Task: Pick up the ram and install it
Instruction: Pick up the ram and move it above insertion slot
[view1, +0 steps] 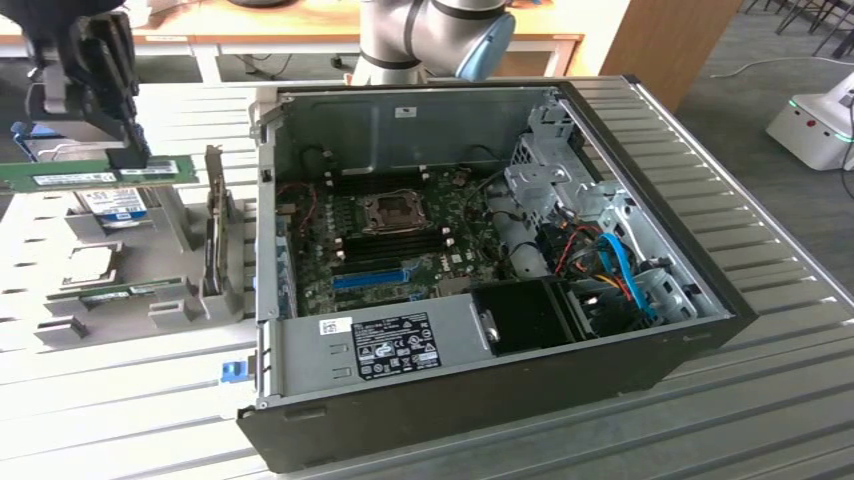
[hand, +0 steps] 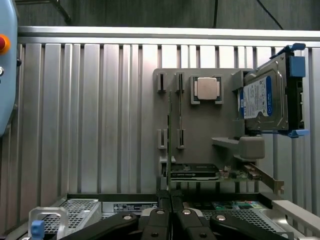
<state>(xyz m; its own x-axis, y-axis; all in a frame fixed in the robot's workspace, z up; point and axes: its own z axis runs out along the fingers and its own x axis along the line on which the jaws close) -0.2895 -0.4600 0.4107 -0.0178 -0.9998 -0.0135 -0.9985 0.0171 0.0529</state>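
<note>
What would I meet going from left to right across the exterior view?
The ram → upright expansion card → CPU socket on the motherboard → blue cables → white machine on the floor.

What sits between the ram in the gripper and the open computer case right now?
In the exterior view, a grey parts holder with a card standing on edge lies between the ram and the case.
</note>
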